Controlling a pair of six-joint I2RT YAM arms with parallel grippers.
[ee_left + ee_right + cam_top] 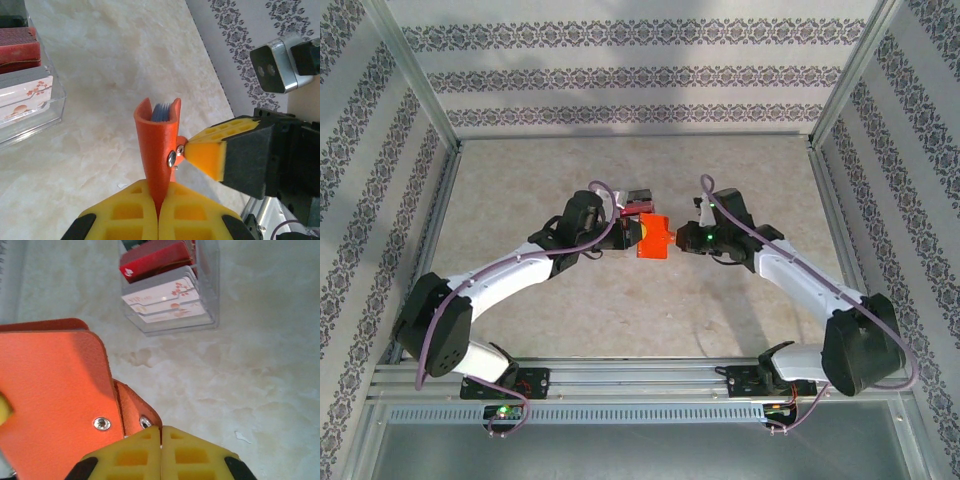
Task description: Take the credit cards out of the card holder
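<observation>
The orange card holder (653, 238) hangs above the table between both arms. In the left wrist view the card holder (157, 145) stands edge-on, with grey-blue card edges (162, 112) showing in its top slot. My left gripper (159, 210) is shut on its lower edge. My right gripper (160, 432) is shut on the holder's small snap tab (137, 412), which is pulled away from the orange cover (50, 395). The right gripper's yellow fingertip (205, 152) touches the tab beside the silver snap.
A clear tray (170, 295) with red and pale cards stands on the table just beyond the holder, also seen as the clear tray (27, 95) at the left. The marble tabletop (640, 310) is fenced by metal rails and patterned walls.
</observation>
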